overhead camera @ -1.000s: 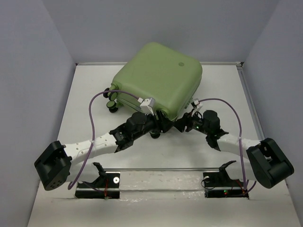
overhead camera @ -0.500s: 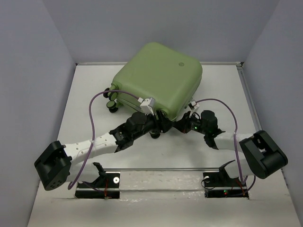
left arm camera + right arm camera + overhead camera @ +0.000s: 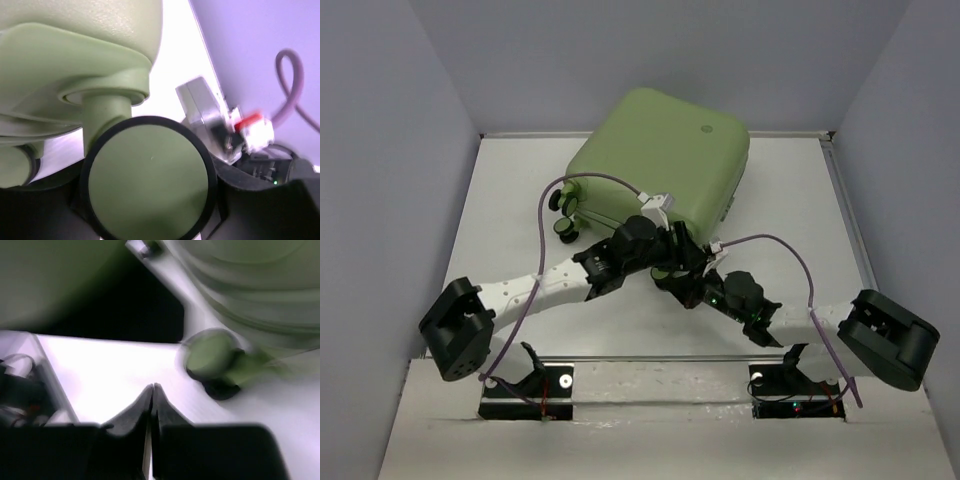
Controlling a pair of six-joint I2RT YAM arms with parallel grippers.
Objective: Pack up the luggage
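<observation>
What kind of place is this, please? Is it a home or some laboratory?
Most likely a robot test cell in a laboratory, not a home: a white table closed in by plain walls, the left arm and right arm bolted at its near edge, and a suitcase on it.

Overhead, I get bright, even, sharp light with soft shadows on the flat white worktop (image 3: 500, 200). My left wrist view shows a suitcase wheel up close; my right wrist view blurs the light-green hard-shell suitcase (image 3: 260, 285).
</observation>
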